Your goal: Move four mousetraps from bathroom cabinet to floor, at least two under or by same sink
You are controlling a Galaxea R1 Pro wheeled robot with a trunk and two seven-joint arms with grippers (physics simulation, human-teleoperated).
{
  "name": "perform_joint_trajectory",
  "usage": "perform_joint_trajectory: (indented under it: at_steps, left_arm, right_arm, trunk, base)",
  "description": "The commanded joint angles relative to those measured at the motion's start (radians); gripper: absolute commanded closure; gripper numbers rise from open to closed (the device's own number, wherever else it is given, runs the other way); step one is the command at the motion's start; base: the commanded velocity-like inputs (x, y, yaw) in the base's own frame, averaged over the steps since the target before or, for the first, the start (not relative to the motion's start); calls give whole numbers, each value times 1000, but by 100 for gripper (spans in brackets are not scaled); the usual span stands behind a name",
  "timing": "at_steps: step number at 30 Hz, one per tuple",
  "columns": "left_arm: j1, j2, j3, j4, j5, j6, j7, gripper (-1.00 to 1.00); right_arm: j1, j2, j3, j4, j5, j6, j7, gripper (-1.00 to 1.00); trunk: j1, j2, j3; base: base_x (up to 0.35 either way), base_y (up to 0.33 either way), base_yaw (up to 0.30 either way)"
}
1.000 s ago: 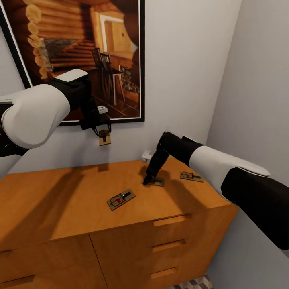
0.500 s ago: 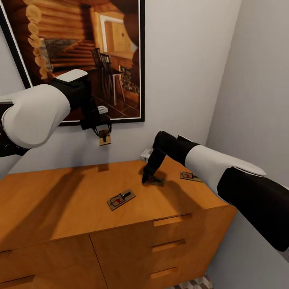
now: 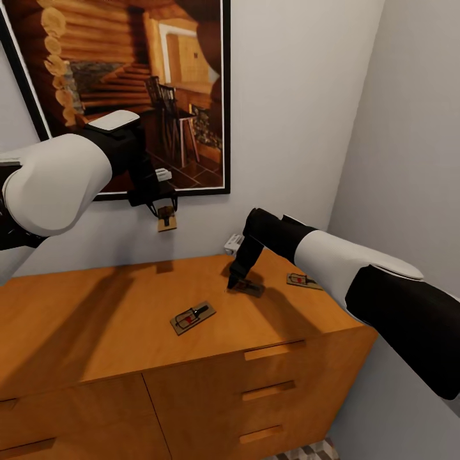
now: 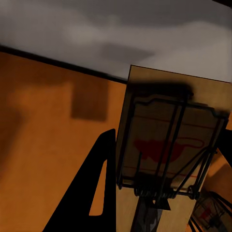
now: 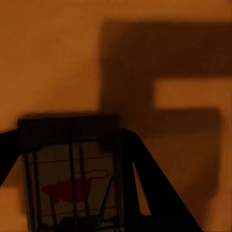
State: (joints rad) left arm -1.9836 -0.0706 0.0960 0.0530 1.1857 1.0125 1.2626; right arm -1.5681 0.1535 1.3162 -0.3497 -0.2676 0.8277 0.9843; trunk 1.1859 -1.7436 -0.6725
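Head view alone: two loose mousetraps (image 3: 192,317) atop cabinet (image 3: 96,319).

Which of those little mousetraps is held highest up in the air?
The mousetrap in the left hand, hanging before the wall under the picture. Another is just lifted by the right hand; two lie flat on the cabinet.

The cabinet (image 3: 96,319) is orange-brown wood. Each mousetrap (image 3: 192,317) is a tan-brown slab with a red mark and dark wire; the one in the right wrist view (image 5: 72,179) looks darker, perhaps from shadow. Both arms are white and black.
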Motion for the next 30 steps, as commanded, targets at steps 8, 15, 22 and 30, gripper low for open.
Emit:
perform_joint_trajectory:
  at_steps: [8,15,22,30]
  left_arm:
    - [-1,0,8,1,-5,8,11,100]
    - [-1,1,10,1,-5,8,11,100]
    - [0,0,10,1,-5,8,10,100]
    - [0,0,10,1,-5,8,11,100]
  right_arm:
    - [86,-1,9,0,-4,3,1,100]
    - [82,-5,2,-68,-5,58,29,100]
    - [-8,-8,0,-176,-9,169,69,100]
    - [-93,-8,0,-169,-9,173,106,100]
  trunk:
    - [0,0,-1]
    - [0,0,-1]
    - [0,0,-1]
    - [0,0,-1]
  base:
    - [0,0,0]
    - [0,0,0]
    - [0,0,0]
    - [0,0,0]
